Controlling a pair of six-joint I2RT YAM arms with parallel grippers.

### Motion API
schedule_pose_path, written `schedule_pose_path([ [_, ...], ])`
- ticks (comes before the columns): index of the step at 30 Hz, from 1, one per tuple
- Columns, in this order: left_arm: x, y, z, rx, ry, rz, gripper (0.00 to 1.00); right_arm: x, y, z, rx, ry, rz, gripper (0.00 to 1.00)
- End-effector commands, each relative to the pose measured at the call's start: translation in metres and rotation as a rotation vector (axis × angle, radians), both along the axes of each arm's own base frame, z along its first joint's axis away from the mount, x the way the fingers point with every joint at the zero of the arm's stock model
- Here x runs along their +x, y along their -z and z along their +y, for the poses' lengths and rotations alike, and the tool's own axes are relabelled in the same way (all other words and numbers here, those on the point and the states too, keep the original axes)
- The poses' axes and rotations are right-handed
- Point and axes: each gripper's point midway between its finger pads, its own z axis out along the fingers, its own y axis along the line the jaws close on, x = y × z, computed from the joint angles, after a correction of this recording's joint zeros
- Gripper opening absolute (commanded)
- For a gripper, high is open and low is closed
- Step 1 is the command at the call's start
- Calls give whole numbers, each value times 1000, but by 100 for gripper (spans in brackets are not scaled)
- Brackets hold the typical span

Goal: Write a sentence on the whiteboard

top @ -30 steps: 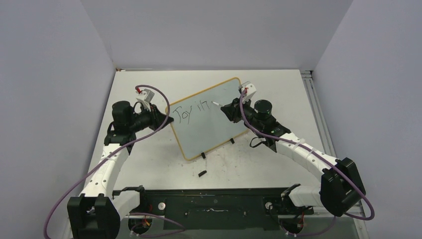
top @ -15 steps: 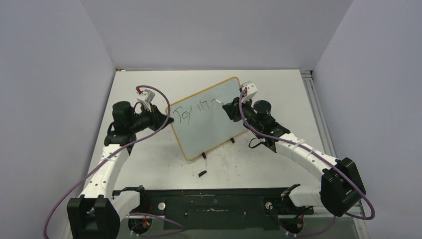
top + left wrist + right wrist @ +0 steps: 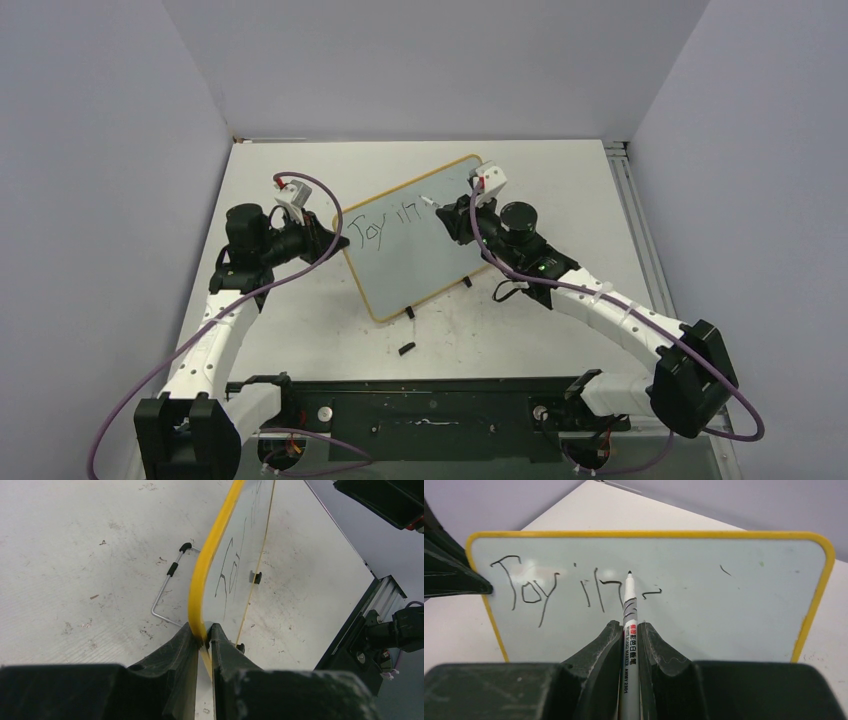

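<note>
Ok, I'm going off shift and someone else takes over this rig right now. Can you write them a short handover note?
Left gripper: jaws shut on the yellow frame of the whiteboard, at the edge beside the "J".
Right gripper: jaws shut on the marker, tip at the board just right of "in".
Done: the sentence reads "Joy in" so far, plus one short stroke after it.
Left: the rest of the sentence; bare board remains to the right and below.
</note>
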Motion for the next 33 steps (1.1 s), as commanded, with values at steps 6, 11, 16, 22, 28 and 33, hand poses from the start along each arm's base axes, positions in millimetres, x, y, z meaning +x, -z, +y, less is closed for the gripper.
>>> schedule_pose_path([
  [6, -2, -4, 1, 33, 5, -24, 0, 11, -46, 1, 30, 60, -117, 5],
  [11, -2, -4, 1, 32, 7, -25, 0, 13, -40, 1, 20, 66, -104, 5],
  [16, -2, -5, 1, 31, 8, -28, 0, 14, -29, 1, 0, 68, -83, 5],
  [22, -3, -5, 0, 31, 9, -29, 0, 13, -15, 1, -20, 67, -54, 5],
  [28, -3, -6, 0, 30, 10, -33, 0, 11, -3, -1, -41, 73, -30, 5],
  [33, -3, -7, 0, 30, 8, -35, 0, 5, 7, -6, -51, 76, -5, 5],
])
